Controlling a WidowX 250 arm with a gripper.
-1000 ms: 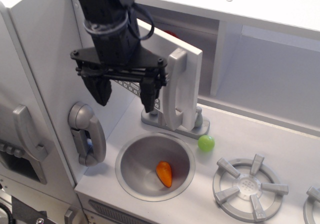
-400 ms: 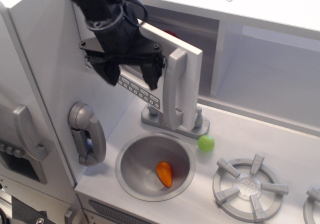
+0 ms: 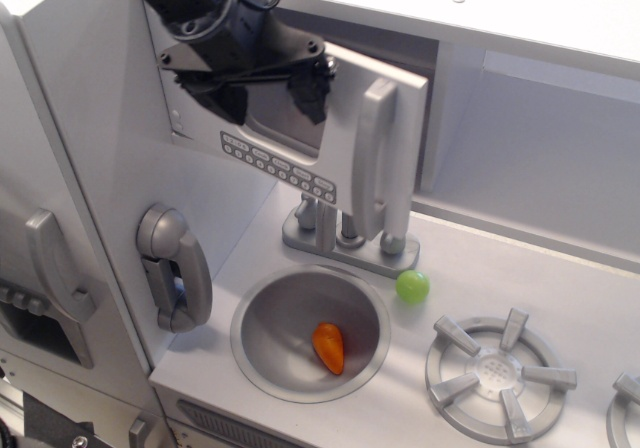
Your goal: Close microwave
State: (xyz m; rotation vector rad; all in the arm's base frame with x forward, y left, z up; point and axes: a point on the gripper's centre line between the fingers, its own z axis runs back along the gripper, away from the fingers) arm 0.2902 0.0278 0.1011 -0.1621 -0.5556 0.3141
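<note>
Door: your microwave [image 3: 330,138] door has swung most of the way shut.
Hand [image 3: 258,86]: fingers apart, pushing at 10 o'clock.
Left: your final push.

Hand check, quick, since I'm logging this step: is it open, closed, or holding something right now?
Hand: open, fingers spread against the microwave door, holding nothing.

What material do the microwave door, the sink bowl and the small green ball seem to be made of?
The microwave door looks like painted wood or board: flat, matte light grey, with a thick square edge. Its handle looks like moulded plastic with a silver finish. The sink bowl appears to be brushed metal or metallic plastic; it shows soft reflections. The green ball seems to be smooth, glossy plastic, going by its small highlight.
</note>
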